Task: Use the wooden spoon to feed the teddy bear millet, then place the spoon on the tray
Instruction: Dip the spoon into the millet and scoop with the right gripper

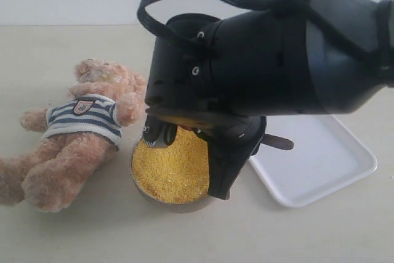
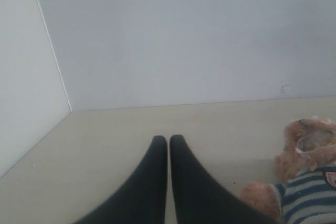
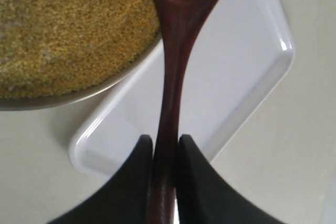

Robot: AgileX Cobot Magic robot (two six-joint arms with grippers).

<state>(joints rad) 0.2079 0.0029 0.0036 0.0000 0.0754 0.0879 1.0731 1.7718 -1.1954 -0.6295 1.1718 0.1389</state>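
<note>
Gripping the spoon by its handle, right gripper holds the head at the bowl rim | millet fills bowl | tray under handle, just beside bowl | bear lies beside bowl | left gripper closed, empty, near bear

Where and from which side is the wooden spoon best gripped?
Grip the wooden spoon at its slim handle end, from above, across its length, as the right gripper does: the handle fits between jaws, leaving its bowl free near the millet.
</note>
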